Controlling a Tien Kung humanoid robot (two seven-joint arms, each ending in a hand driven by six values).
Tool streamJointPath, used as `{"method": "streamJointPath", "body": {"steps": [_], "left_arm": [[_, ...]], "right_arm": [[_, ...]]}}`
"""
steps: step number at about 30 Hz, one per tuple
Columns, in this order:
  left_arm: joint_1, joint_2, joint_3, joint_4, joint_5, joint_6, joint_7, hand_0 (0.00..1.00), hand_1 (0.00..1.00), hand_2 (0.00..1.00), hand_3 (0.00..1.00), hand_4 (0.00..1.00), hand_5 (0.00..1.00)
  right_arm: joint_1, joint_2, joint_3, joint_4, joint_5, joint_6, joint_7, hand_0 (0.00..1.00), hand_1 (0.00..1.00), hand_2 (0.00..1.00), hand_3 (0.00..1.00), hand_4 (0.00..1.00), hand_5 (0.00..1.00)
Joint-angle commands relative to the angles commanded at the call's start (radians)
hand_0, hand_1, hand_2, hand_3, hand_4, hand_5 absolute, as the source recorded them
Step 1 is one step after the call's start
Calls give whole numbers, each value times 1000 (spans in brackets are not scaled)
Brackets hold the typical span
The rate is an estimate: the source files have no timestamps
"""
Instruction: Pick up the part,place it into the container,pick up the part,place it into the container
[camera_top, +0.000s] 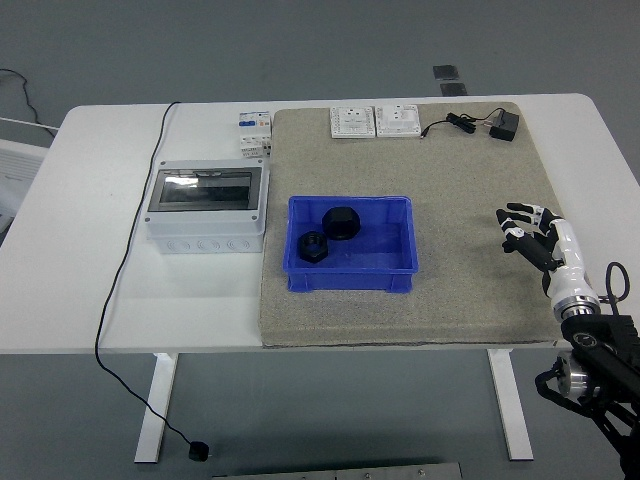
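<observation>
1. The right hand (528, 236) hovers over the right edge of the beige mat (470, 300), fingers curled and partly closed, gripping nothing — well to the right of the blue bin (351, 280).
2. Its white forearm runs down to the black arm at the lower right corner of the view.
3. Both parts sit inside the blue bin: a black hexagonal nut (341, 222) toward the bin's far wall, and a black ring-shaped nut (312, 246) just left of and nearer than it, the two close together.
4. The blue bin rests on the mat's left half.
5. Left of the bin, off the mat, stands a grey enclosure box (206, 208) with a clear lid.
6. Beyond the bin — at the mat's far edge — lie two white wall sockets (374, 121), with a black power adapter (503, 126) further right.
7. A white circuit breaker (254, 133) stands beyond the enclosure box.
</observation>
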Motion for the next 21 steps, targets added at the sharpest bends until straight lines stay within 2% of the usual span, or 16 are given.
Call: {"method": "streamJointPath", "body": {"steps": [21], "left_arm": [[-6, 3, -3, 0, -8, 5, -16, 729, 629, 697, 567, 574, 404]], "right_arm": [[-9, 0, 45, 10, -1, -1, 7, 370, 336, 612, 605, 697, 369]]}}
